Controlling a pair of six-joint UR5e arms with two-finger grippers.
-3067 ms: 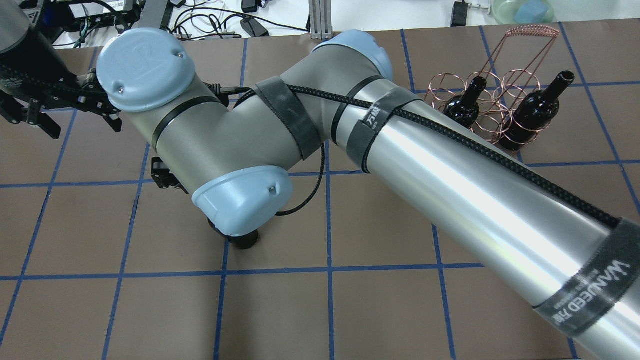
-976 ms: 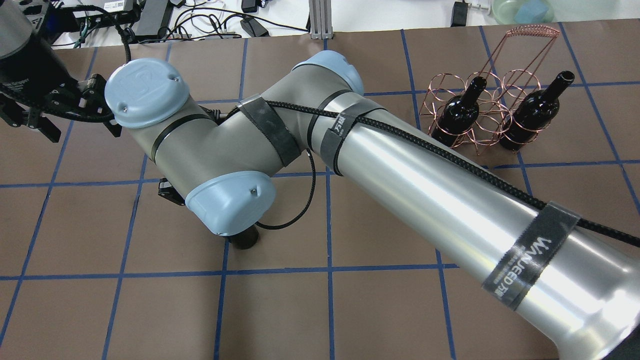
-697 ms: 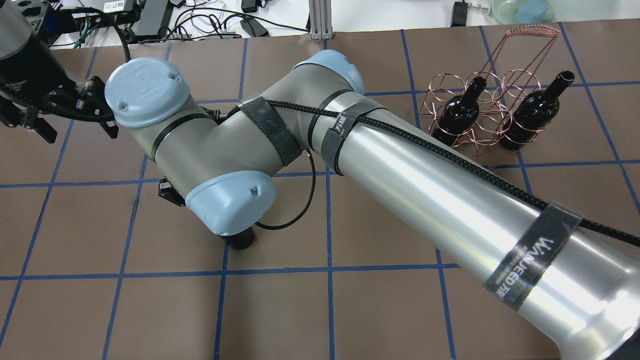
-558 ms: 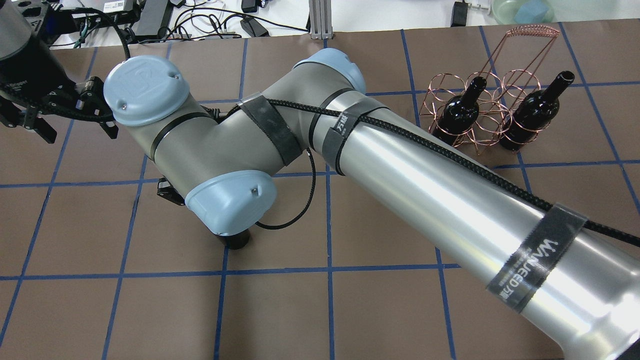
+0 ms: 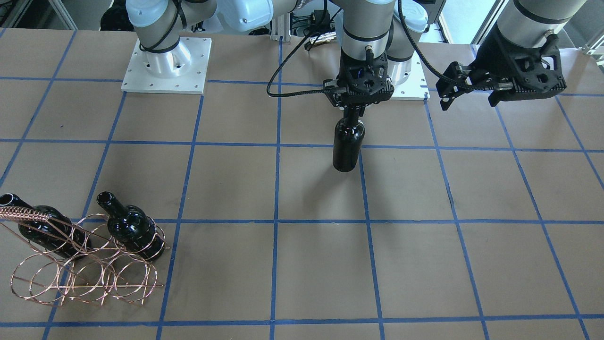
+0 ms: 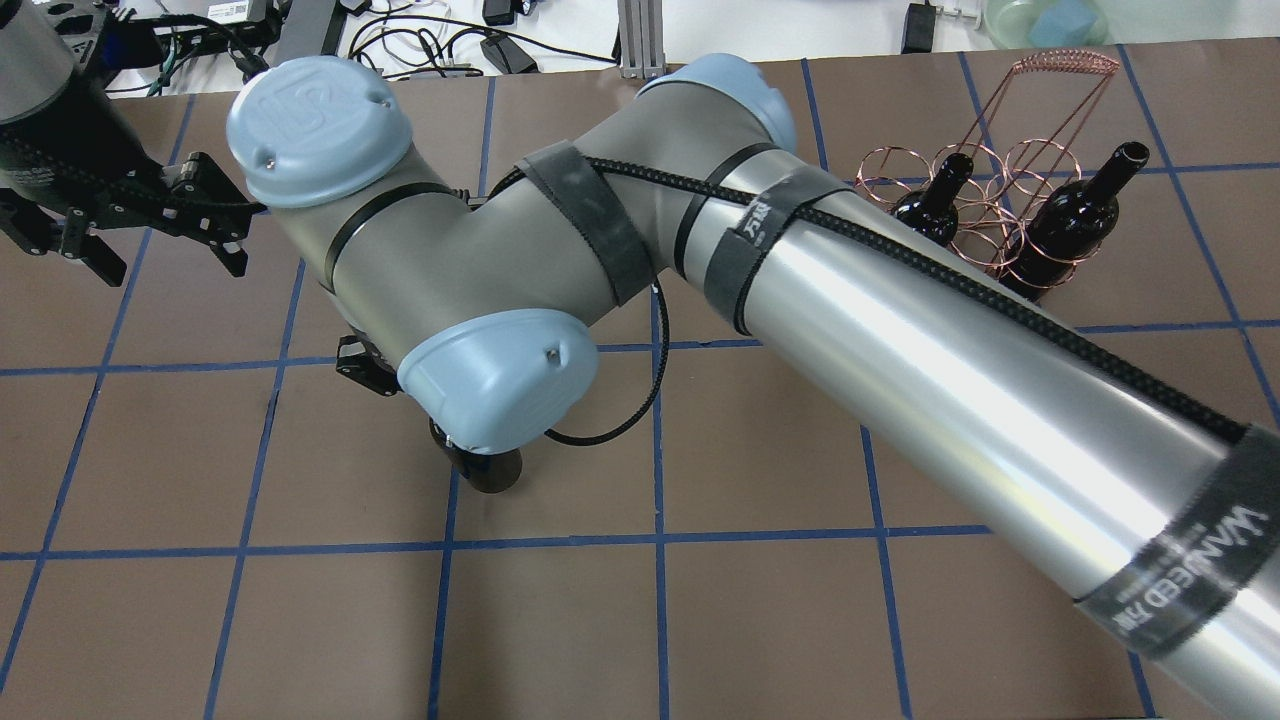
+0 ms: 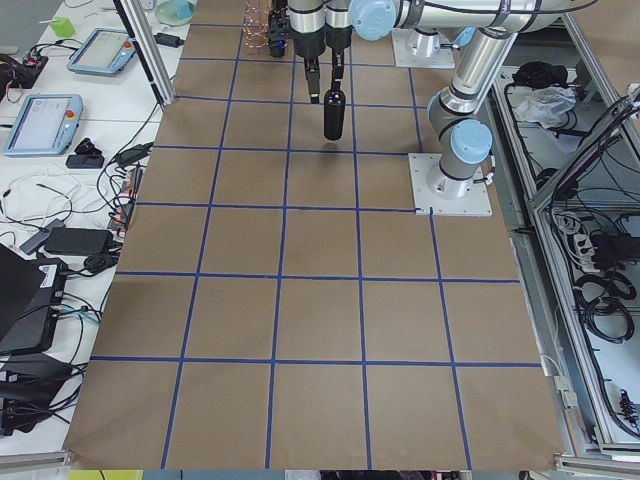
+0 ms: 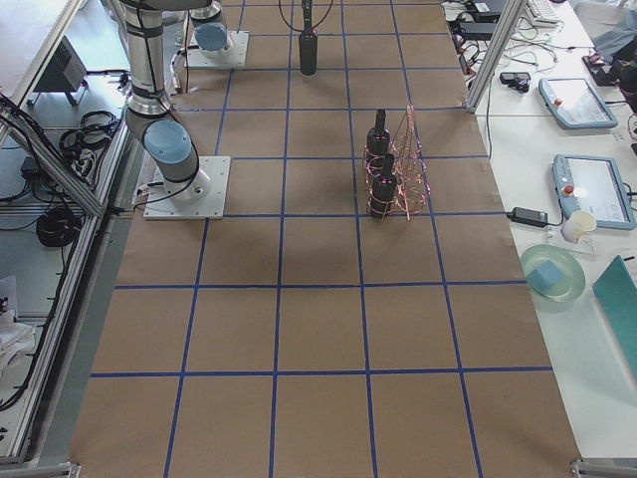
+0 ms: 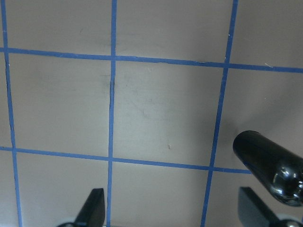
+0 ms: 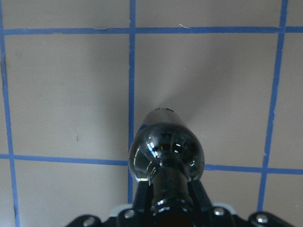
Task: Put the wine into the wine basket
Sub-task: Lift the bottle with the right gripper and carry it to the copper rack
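Observation:
My right gripper (image 5: pixel 353 112) is shut on the neck of a glossy black wine bottle (image 5: pixel 348 146) that hangs upright just above the brown table. The right wrist view looks down on its shoulders (image 10: pixel 165 151). In the overhead view only its base (image 6: pixel 490 472) shows under the wrist. The copper wire wine basket (image 5: pixel 29 215) stands far off at the table's right end (image 6: pixel 1066 62), with two black bottles (image 5: pixel 134 229) (image 5: pixel 45 233) in its hoops. My left gripper (image 5: pixel 468 97) is open and empty, hovering beside the held bottle (image 9: pixel 267 165).
My right arm's long silver link (image 6: pixel 950 380) spans the overhead view and hides the middle of the table. The arms' base plates (image 5: pixel 165 66) sit at the robot's edge. Cables and tablets (image 8: pixel 572 100) lie on the white bench past the basket.
My right arm has come down a little and shifted slightly right, its gripper closing on the bottle. The left gripper has hardly moved and stays open.

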